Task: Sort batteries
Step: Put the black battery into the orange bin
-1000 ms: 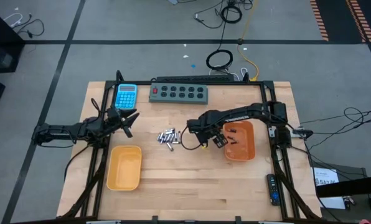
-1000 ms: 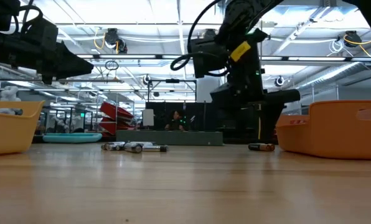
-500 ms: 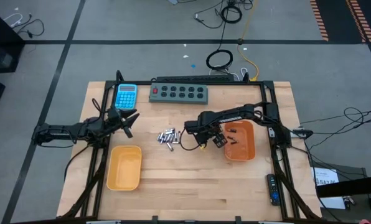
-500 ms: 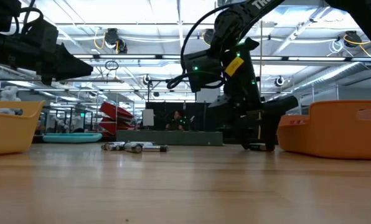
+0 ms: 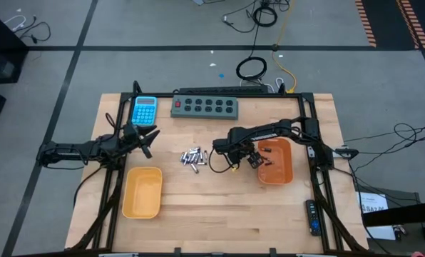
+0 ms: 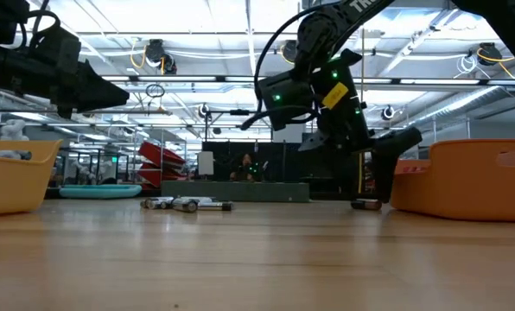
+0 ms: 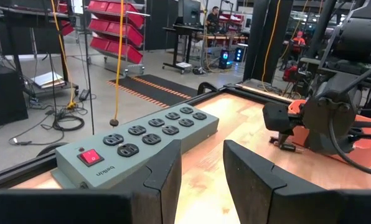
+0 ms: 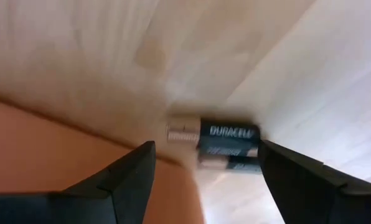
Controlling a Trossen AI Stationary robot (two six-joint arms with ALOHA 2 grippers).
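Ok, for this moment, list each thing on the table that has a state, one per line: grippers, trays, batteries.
right gripper: open, low beside the right tray, holding nothing
left gripper: partly open, empty, waiting at the table's left
Duracell battery: lying on the table
battery pile: loose, mid-table
right tray: holds dark batteries
left tray: looks empty

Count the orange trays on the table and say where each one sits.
2. One orange tray sits on the table's left half, near the front edge, in front of the waiting left gripper. The other orange tray sits on the right half, beside the open right gripper.
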